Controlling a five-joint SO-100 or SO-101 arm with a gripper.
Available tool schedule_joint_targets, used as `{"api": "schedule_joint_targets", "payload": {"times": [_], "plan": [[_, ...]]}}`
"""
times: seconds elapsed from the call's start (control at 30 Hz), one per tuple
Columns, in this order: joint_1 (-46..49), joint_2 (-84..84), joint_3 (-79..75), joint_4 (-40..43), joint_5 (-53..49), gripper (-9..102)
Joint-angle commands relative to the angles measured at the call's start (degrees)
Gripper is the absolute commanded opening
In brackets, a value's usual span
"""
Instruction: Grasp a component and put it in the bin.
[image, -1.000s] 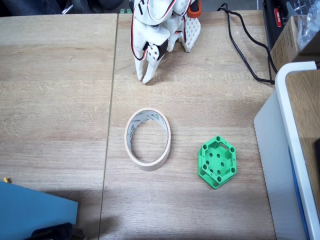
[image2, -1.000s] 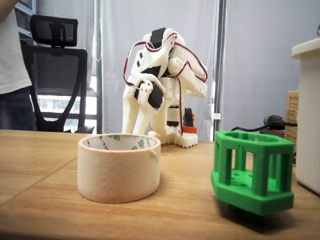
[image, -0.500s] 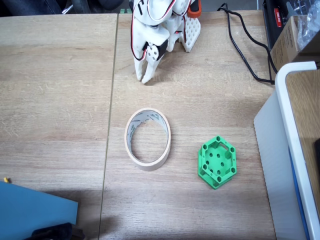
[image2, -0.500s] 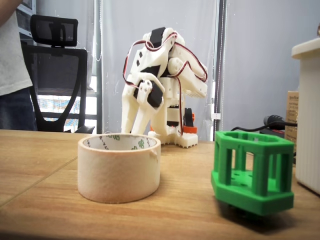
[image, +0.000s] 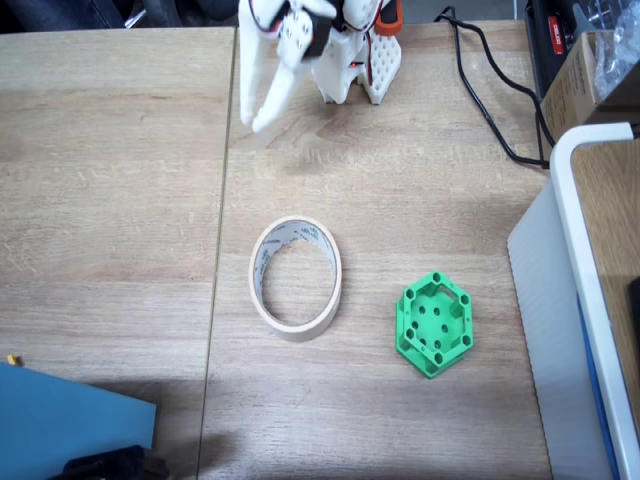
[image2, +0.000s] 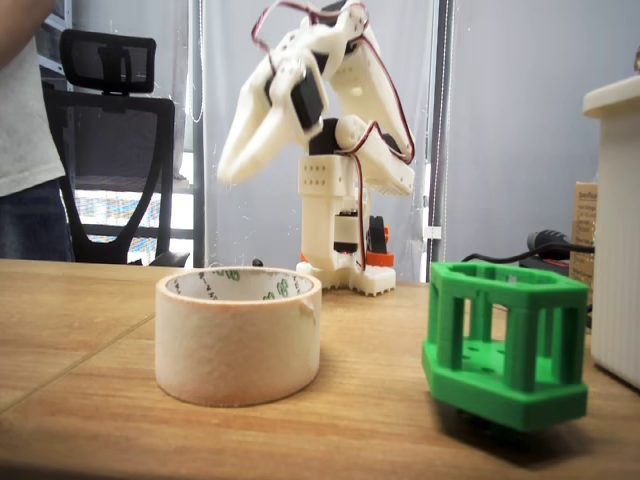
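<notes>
One green hexagonal component (image: 433, 323) and one beige tape-ring bin (image: 295, 277) lie on the worktop (image: 110, 200), served by one white arm with one gripper (image: 252, 118). One black cable (image: 490, 95), one white tray (image: 590, 290) and one office chair (image2: 110, 150) are visible. The component's face shows about seven round holes, though the count is uncertain.

Component (image: 433, 323) bright green, round holes across its face. Bin (image: 295, 277) beige tape ring, pale inner liner with faint green print. Worktop (image: 110, 200) light wood grain. Tool (image: 254, 118) white plastic; arm wires red, black. Black cable (image: 490, 95) at back. Blue sheet (image: 60, 425) in corner
</notes>
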Motion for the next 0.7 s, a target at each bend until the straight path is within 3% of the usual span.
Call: {"api": "schedule_joint_targets", "payload": {"times": [0.0, 0.5, 0.67], "plan": [[-2.37, -6.94, -9.84, 0.26, 0.53, 3], [-14.59, -32.78, -31.38, -0.35, 1.14, 3], [-18.28, -40.17, -38.06, -0.7, 10.9, 3]]}}
